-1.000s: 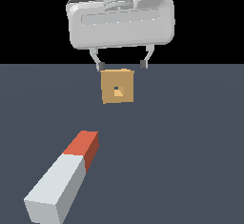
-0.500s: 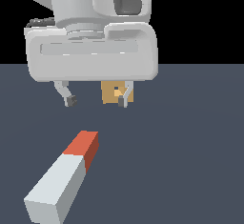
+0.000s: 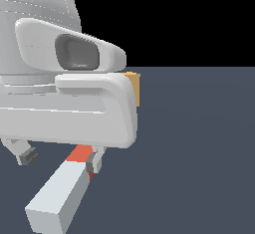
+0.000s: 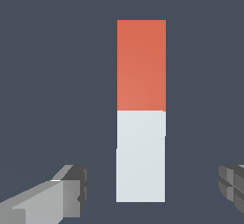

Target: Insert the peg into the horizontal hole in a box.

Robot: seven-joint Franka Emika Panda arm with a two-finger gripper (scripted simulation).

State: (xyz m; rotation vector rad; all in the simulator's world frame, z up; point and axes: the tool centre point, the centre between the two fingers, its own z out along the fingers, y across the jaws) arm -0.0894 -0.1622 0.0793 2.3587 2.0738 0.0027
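Observation:
The peg lies flat on the dark floor, pale grey-white with an orange-red end pointing away toward the box. In the wrist view the peg lies between the open fingers, nearer the other finger. My gripper is open and empty, hovering just above the peg's pale grey-white part. The tan box is mostly hidden behind the gripper body; only a corner shows. The hole is hidden.
The large white gripper body fills the exterior view's left and blocks most of the scene. The dark flat floor stretches around.
My gripper has moved down and toward the camera, from in front of the box to just above the peg. It now covers most of the box. The peg has not moved.

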